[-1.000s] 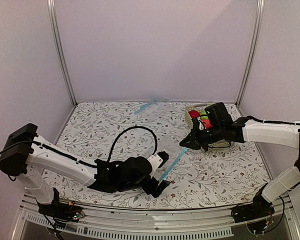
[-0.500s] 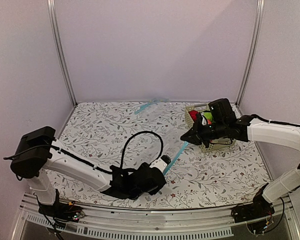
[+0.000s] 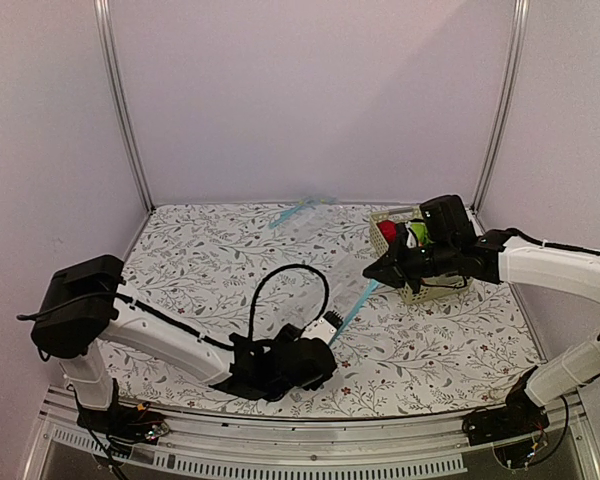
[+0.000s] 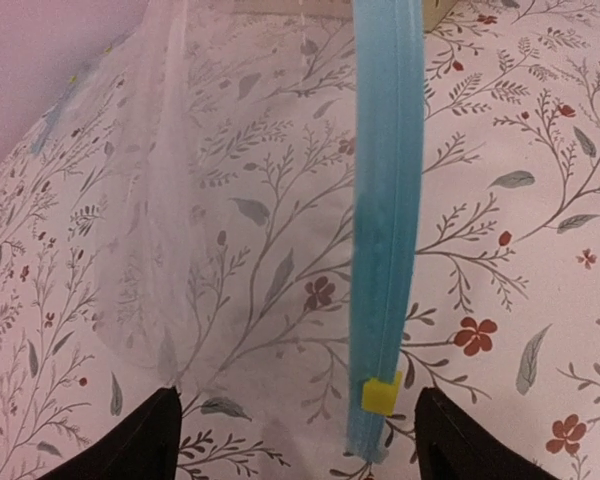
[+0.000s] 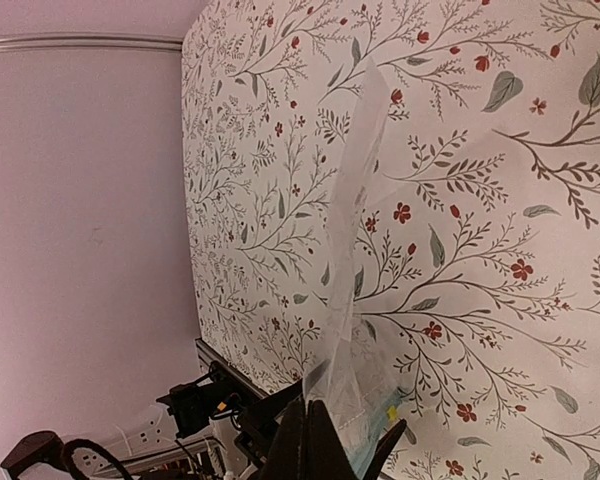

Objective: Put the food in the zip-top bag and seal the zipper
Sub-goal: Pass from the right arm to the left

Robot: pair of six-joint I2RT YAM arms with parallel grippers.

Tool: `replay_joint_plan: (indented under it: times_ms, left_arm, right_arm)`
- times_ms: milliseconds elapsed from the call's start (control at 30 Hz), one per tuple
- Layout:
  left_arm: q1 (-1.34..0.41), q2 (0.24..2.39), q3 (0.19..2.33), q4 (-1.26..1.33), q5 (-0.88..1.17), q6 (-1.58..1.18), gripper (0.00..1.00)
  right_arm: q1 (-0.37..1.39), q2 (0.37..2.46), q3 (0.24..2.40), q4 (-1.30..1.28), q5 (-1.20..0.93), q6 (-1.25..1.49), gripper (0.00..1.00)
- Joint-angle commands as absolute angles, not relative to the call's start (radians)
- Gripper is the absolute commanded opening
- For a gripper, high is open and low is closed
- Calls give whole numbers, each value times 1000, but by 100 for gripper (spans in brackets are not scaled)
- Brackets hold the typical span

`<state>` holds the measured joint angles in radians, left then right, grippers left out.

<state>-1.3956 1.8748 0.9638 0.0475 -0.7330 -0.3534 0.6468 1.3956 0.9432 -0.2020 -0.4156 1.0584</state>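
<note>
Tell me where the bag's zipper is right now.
Top view, centre-right: the zipper runs diagonally from the open left gripper to the right gripper, just left of the basket.

Left fingers wide apart, right fingers pressed tight together

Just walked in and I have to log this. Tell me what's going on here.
The zip-top bag runs between the two arms. The right pincer is shut on one end of it, close to the basket. The left pincer is open, its fingers straddling the other end of the blue zipper, by the yellow slider. The bag looks empty. The food sits in the basket, so nothing is bagged or sealed yet.
</note>
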Motion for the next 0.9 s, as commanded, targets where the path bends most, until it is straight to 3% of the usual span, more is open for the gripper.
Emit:
replay_joint_plan:
  times_ms: [0,200,567,700,800,867]
  left_arm:
    - [-1390,1913,991,68,-757,-366,81]
    - [-1360,1958,1025,56,-792,-378,70]
    - [-1332,1934,1028,94,-799,-343,25]
    - [-1328,1859,1006,79,-704,-303,15]
    - [-1307,1796,1013,6,-559,-282,7]
    - [-1286,1745,1011,-72,-435,-267,5]
  right_arm:
    - [644,1367,972,-214,-391,1069,0]
    - [643,1352,970,-214,-382,1081,0]
    - [643,1345,944,-216,-368,1085,0]
    - [643,1341,925,-238,-332,1060,0]
    - [643,1329,945,-294,-301,1008,9]
    - [643,1314,980,-364,-259,935,23]
